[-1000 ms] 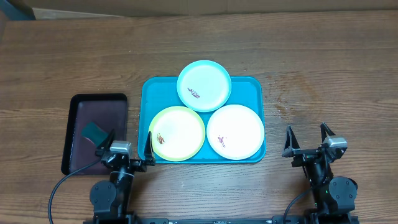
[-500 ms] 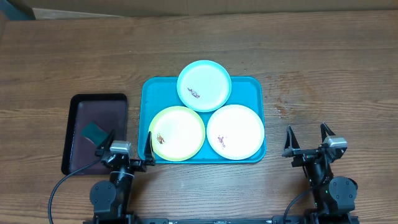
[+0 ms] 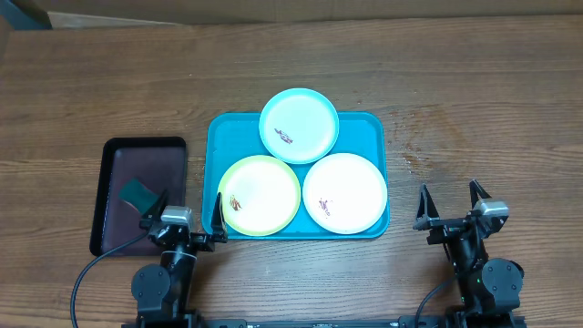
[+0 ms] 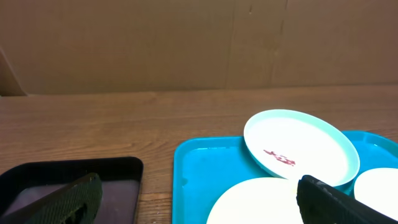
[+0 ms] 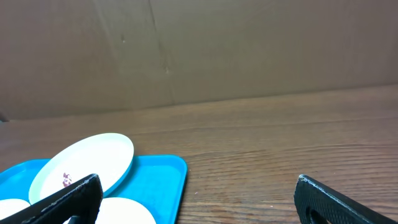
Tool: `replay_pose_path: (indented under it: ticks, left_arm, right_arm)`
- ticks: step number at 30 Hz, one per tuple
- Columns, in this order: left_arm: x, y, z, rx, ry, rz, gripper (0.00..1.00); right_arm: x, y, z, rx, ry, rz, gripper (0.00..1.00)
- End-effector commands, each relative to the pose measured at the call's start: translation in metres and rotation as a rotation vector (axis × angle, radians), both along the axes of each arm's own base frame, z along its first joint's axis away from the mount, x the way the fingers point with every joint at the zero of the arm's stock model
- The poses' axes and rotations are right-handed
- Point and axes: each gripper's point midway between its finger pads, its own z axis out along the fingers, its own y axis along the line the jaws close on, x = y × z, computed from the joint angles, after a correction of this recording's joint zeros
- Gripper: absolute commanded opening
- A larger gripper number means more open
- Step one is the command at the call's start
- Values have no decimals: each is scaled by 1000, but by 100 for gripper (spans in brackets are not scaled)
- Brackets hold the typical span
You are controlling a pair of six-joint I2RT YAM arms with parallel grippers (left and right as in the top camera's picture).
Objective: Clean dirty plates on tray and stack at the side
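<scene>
The teal-blue tray [image 3: 366, 133] lies at the table's middle and holds three smeared plates. The light blue plate [image 3: 300, 125] is at the back, partly over the tray's far rim. The yellow-green plate [image 3: 260, 195] is front left and the white plate [image 3: 344, 192] front right. My left gripper [image 3: 184, 210] is open and empty at the front, left of the tray. My right gripper [image 3: 450, 201] is open and empty at the front right. The left wrist view shows the light blue plate [image 4: 301, 147] and the tray [image 4: 205, 168]. The right wrist view shows the light blue plate [image 5: 84, 165].
A dark maroon-black tray [image 3: 137, 191] lies left of the teal tray, with a small dark green sponge [image 3: 138, 192] in it. A cardboard wall stands behind the table's far edge.
</scene>
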Motion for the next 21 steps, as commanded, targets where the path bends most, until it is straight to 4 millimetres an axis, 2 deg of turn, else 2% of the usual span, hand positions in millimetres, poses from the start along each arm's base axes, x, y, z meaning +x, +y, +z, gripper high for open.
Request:
replay_pose_path:
  ticks: [1, 17, 19, 21]
  left_arm:
    - [0, 1, -2, 19, 3, 8, 100]
    - [0, 2, -2, 14, 3, 11, 100]
    - [0, -1, -2, -26, 6, -1, 99]
    - [-2, -15, 1, -189, 20, -75, 100]
  right_arm:
    - [0, -1, -1, -3, -9, -6, 100]
    - [0, -1, -1, -3, -9, -6, 100]
    - [0, -1, -1, -3, -9, -6, 100]
    - [0, -1, -1, -4, -9, -6, 100]
